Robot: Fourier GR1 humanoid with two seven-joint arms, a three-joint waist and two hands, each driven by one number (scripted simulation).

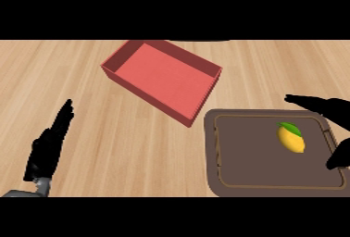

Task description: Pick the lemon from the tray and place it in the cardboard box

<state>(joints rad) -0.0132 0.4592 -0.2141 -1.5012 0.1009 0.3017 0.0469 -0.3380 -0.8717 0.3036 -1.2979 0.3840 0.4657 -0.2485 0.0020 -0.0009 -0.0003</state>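
While the lemon [291,138] lies on the tray [249,157], right hand [327,107] fingers spread beside it.

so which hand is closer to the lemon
Right. The right hand is open around the tray's right edge, fingers above and thumb below the lemon, not touching it. The left hand rests open at the far left, across the counter.
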